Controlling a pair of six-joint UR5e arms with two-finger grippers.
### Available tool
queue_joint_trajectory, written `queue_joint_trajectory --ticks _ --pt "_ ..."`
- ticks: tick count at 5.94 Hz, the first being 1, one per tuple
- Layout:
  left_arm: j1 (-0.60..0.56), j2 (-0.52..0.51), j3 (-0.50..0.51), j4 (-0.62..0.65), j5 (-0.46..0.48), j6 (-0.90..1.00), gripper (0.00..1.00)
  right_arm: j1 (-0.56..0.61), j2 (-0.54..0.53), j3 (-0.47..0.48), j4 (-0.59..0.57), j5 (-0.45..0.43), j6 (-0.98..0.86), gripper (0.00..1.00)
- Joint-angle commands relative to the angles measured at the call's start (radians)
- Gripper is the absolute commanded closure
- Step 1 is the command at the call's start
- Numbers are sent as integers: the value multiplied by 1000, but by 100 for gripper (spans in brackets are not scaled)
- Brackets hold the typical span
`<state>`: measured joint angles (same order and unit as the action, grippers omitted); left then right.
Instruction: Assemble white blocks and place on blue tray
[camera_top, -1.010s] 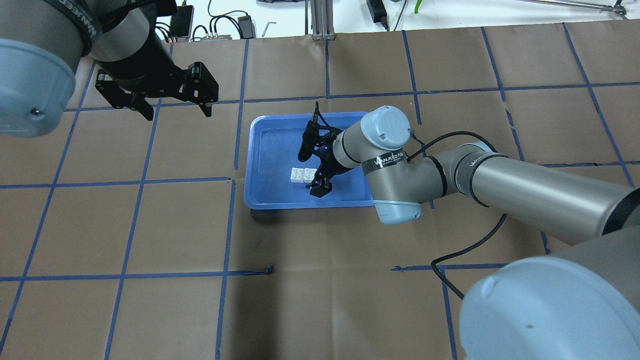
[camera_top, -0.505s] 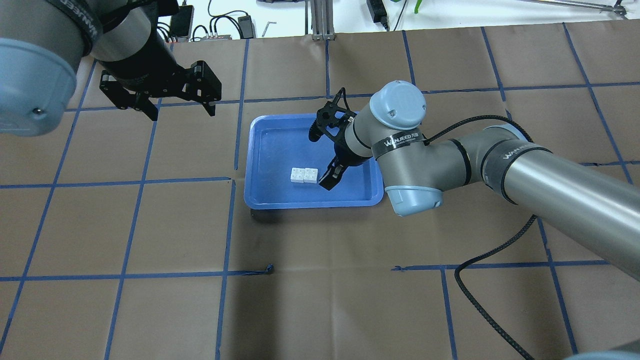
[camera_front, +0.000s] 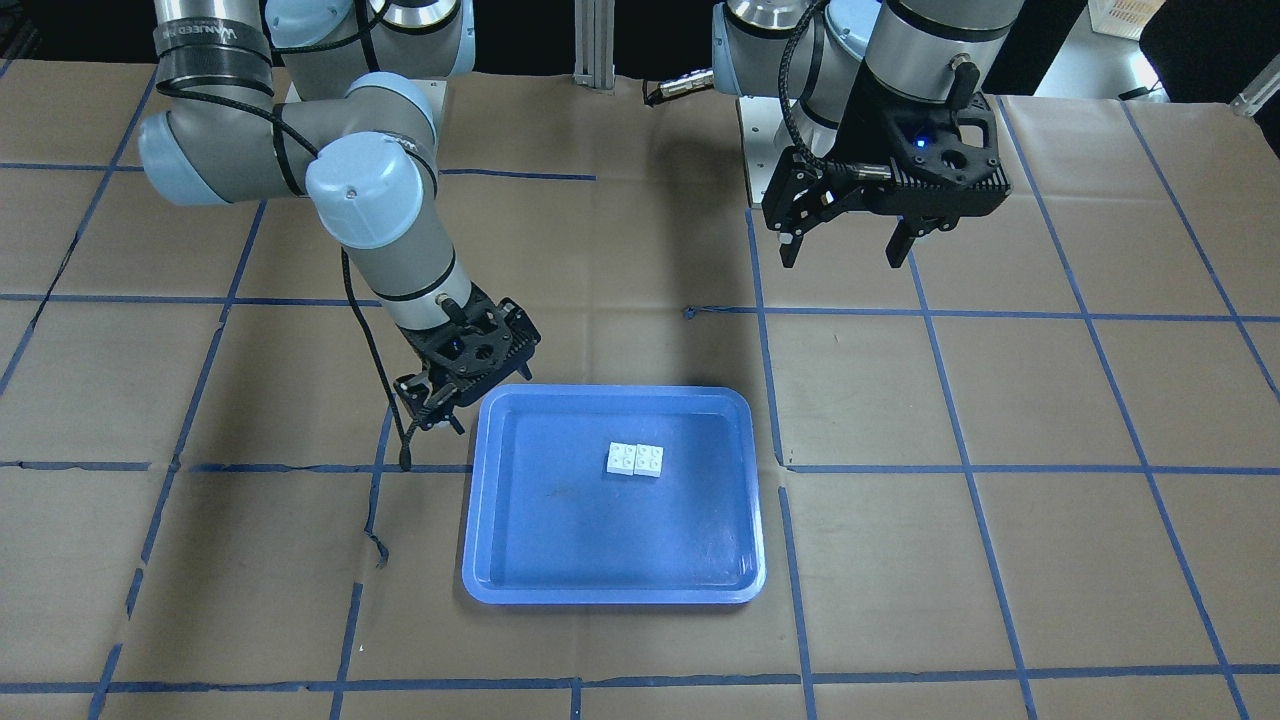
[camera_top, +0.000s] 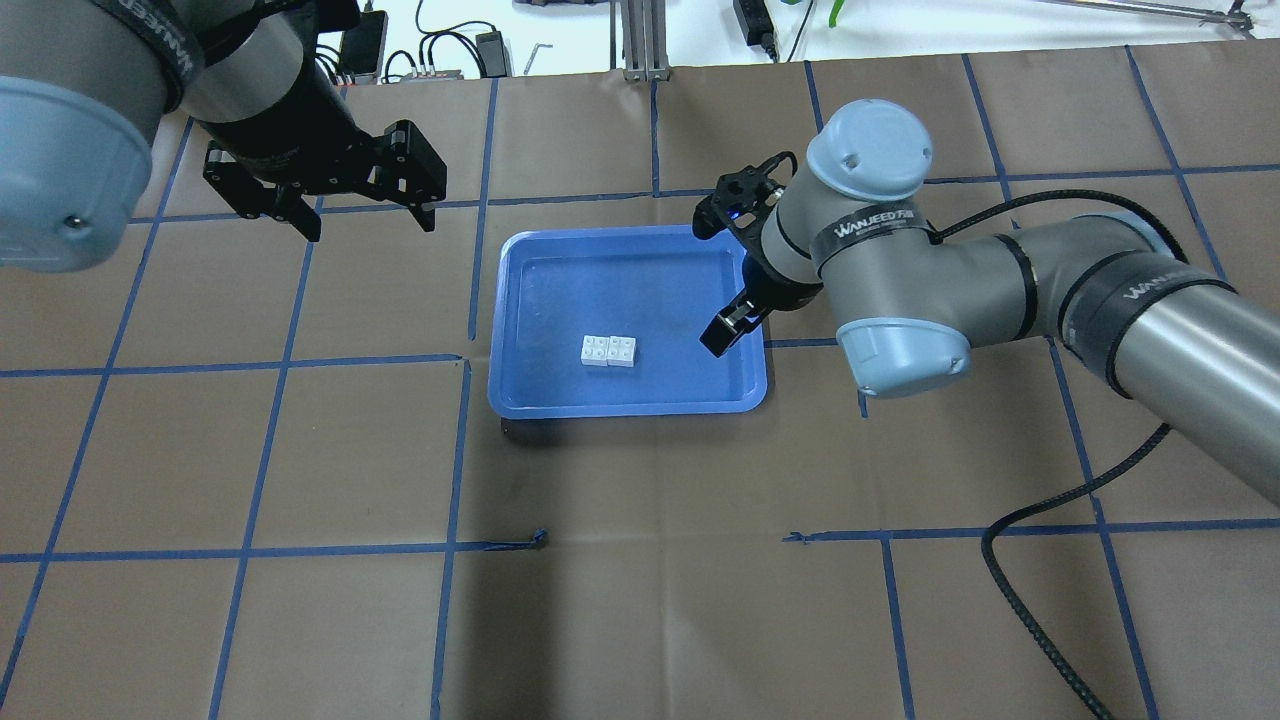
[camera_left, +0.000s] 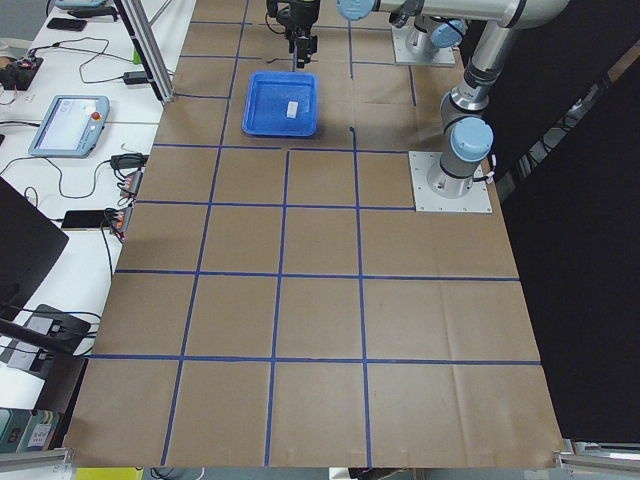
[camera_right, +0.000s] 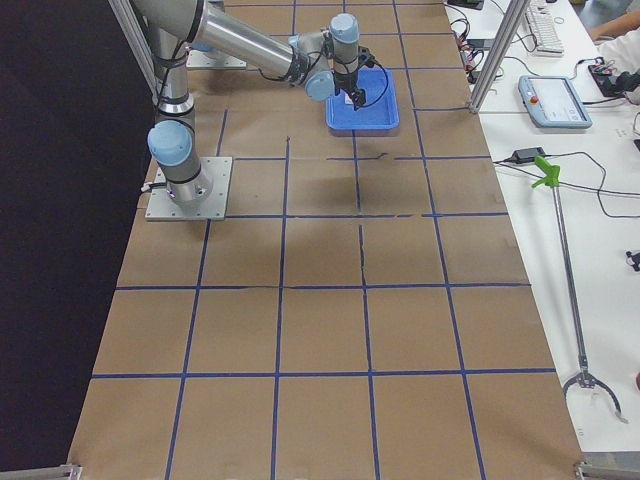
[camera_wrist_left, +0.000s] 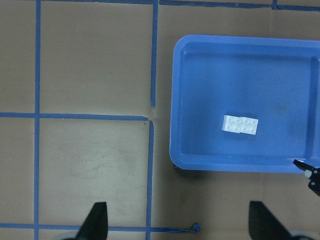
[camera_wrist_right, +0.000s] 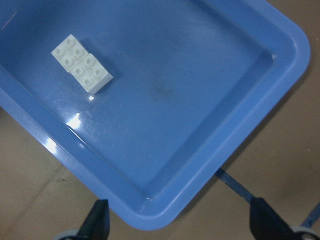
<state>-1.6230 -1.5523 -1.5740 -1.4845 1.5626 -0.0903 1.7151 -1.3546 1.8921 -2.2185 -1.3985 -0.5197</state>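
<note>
The two white blocks (camera_top: 608, 351) lie joined side by side, studs up, on the floor of the blue tray (camera_top: 625, 408), near its middle. They also show in the front view (camera_front: 635, 459), the left wrist view (camera_wrist_left: 241, 125) and the right wrist view (camera_wrist_right: 81, 63). My right gripper (camera_top: 712, 285) is open and empty above the tray's right end, apart from the blocks. My left gripper (camera_top: 368, 222) is open and empty, high over the bare table left of and beyond the tray.
The table is covered in brown paper with a grid of blue tape. The right arm's black cable (camera_top: 1040, 520) hangs over the table at the right. A metal post (camera_top: 645, 40) and loose electronics (camera_top: 440, 60) stand at the far edge.
My right gripper has drawn back to the right, from beside the blocks to the tray's right end. The blocks stay put. My left gripper has barely moved.
</note>
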Motion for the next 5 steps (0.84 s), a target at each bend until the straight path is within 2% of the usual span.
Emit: queue_joint_trajectory --ticks 1,2,3,4,5 --pt "0 -2 3 6 -2 0 0 -75 -32 -152 279 -54 143 0" --pt "0 -2 5 4 2 0 0 -97 -31 -276 462 -89 218 0" --pt "2 -2 5 4 8 0 0 -98 -28 -388 584 -127 260 0" --pt "2 -3 3 4 5 0 0 -100 -32 -445 652 -225 329 0" --pt "2 -3 5 3 8 0 0 -104 -66 -476 734 -246 451 0"
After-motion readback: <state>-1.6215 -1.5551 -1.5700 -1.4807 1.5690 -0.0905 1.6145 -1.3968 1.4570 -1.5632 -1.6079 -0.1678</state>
